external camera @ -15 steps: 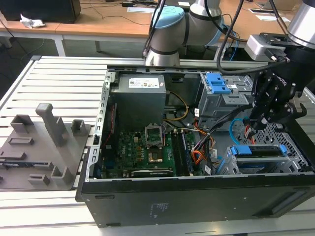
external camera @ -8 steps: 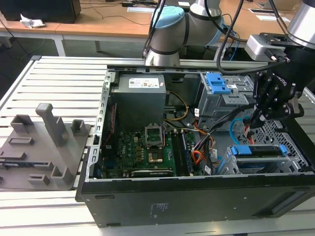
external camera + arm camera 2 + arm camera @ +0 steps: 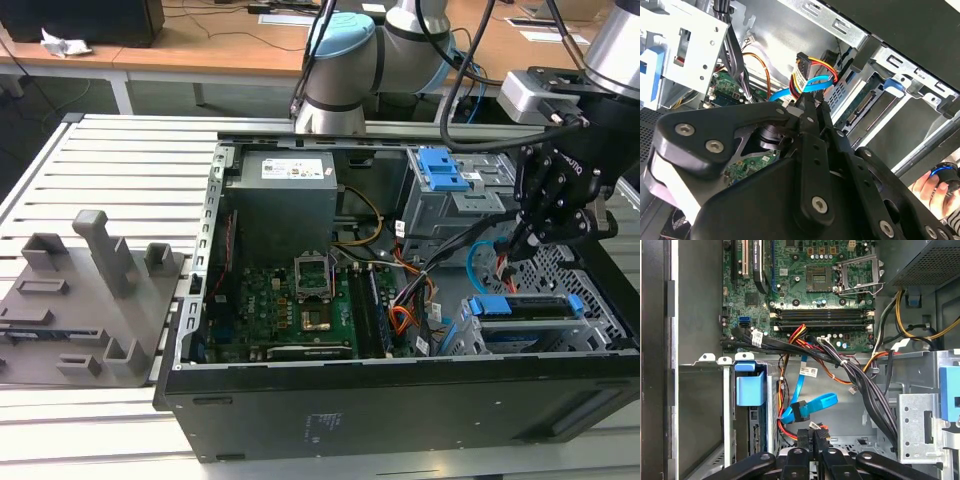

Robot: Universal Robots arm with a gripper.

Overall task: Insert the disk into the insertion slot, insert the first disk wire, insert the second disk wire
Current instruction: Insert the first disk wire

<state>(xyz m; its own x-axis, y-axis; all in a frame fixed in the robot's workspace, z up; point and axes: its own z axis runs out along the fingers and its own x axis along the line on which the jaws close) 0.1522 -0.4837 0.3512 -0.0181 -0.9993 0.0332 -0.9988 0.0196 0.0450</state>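
On the exterior view's left a grey fixture [image 3: 95, 290] with upright blocks sits on the slatted table [image 3: 120, 150], just beside the open computer case [image 3: 400, 400]. Going right inside the case, I see the power supply [image 3: 285, 195] with the motherboard [image 3: 290, 300] in front of it. Then comes the taller grey bay [image 3: 445, 195] with its blue latch. Black and orange leads run between the board and that bay.

Further right the light-blue second disk wire [image 3: 478, 255] curves in a loop. The gripper [image 3: 520, 240] hangs down into the case right beside it. Nearest the exterior view's right, the disk [image 3: 525, 308] already sits in the insertion slot [image 3: 452, 338], its blue carrier showing along the upper edge.

In both wrist views the gripper's [image 3: 812, 432] 2 fingers are drawn tight together. In the second wrist view the gripper [image 3: 809, 100] pinches the first disk wire [image 3: 812, 62] a little behind its dark plug. That plug stands free, near the disk's [image 3: 860, 107] connector edge but apart from it. The second disk wire [image 3: 815, 84] crosses just beside the fingertips. In the first wrist view the second disk wire [image 3: 817, 402] loops near the gripper with its dark plug hanging loose, and the disk's [image 3: 747, 387] blue carrier stands in the cage. A person's hand [image 3: 930, 187] shows beyond the case's frame.
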